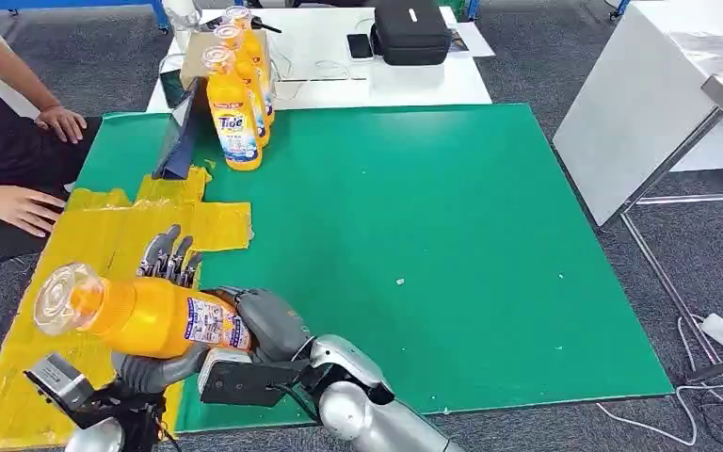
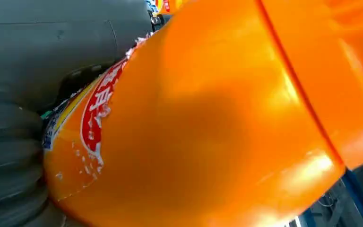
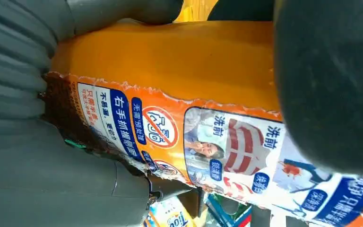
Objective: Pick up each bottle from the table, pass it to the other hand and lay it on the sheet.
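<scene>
An orange detergent bottle [image 1: 151, 315] lies sideways in the air over the near end of the yellow sheet [image 1: 104, 226], its clear cap pointing left. My right hand [image 1: 268, 325] grips its base end; the label [image 3: 170, 137] runs across the right wrist view under a dark finger [image 3: 331, 85]. My left hand [image 1: 165, 259] cups the bottle's middle, fingers standing straight up behind it and the thumb [image 1: 155, 369] under it. The bottle's orange body [image 2: 208, 123] lies against the grey palm cover [image 2: 9, 156]. Three more bottles [image 1: 233, 113] stand in a row at the far left.
A green mat [image 1: 433, 235] covers the table. A person sits at the left with one hand [image 1: 19, 205] by the sheet and the other [image 1: 61, 121] further back. Behind the mat are a black case [image 1: 409, 28] and a phone [image 1: 359, 45]. A white table [image 1: 640, 94] stands at the right.
</scene>
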`<control>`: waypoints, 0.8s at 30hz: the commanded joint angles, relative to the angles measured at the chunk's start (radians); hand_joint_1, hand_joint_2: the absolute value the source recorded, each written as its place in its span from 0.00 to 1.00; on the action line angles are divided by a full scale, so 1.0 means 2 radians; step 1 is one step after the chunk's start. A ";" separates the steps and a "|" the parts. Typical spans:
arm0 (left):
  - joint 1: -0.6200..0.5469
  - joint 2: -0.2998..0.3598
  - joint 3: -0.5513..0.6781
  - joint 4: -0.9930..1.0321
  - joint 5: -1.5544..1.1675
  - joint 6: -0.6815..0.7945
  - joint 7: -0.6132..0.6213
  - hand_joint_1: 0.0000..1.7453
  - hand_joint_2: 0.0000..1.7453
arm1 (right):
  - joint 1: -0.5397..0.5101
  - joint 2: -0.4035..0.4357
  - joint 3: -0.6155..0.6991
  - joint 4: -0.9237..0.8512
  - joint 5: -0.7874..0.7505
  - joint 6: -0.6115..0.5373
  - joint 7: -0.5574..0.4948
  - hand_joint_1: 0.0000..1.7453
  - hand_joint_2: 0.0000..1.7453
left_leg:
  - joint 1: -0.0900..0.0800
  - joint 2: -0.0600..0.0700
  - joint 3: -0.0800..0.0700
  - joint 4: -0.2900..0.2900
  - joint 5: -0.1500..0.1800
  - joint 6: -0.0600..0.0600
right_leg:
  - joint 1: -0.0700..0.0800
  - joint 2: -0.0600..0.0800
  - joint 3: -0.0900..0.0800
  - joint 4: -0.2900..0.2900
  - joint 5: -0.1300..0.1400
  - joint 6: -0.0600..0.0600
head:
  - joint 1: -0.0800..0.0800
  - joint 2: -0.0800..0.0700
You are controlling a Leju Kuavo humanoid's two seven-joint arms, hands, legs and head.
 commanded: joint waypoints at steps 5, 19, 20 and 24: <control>-0.020 0.003 -0.022 0.025 -0.016 -0.002 -0.006 0.00 1.00 | -0.026 -0.001 0.077 0.055 -0.001 0.003 -0.002 0.97 1.00 | 0.001 -0.001 0.003 -0.001 -0.001 -0.001 | 0.001 0.001 0.003 0.000 -0.001 -0.002 | 0.000 0.000; -0.022 0.008 -0.034 0.021 -0.043 0.004 -0.023 1.00 1.00 | -0.027 -0.001 0.078 0.066 -0.002 0.003 -0.002 0.94 1.00 | 0.001 -0.001 0.003 -0.001 0.000 -0.001 | 0.000 0.000 0.003 0.000 -0.001 -0.001 | 0.000 0.000; -0.022 0.009 -0.035 0.020 -0.043 0.003 -0.023 1.00 1.00 | -0.027 -0.001 0.078 0.067 -0.001 0.003 -0.002 0.93 1.00 | 0.001 -0.001 0.002 -0.001 0.000 -0.001 | 0.000 0.000 0.002 0.000 -0.001 -0.001 | 0.000 0.000; -0.023 0.008 -0.032 0.015 -0.040 0.001 -0.026 1.00 1.00 | -0.026 -0.003 0.072 0.070 0.000 -0.001 -0.002 0.92 1.00 | 0.001 -0.001 0.002 -0.001 0.000 -0.001 | 0.001 0.000 0.002 0.000 -0.001 -0.001 | 0.000 0.000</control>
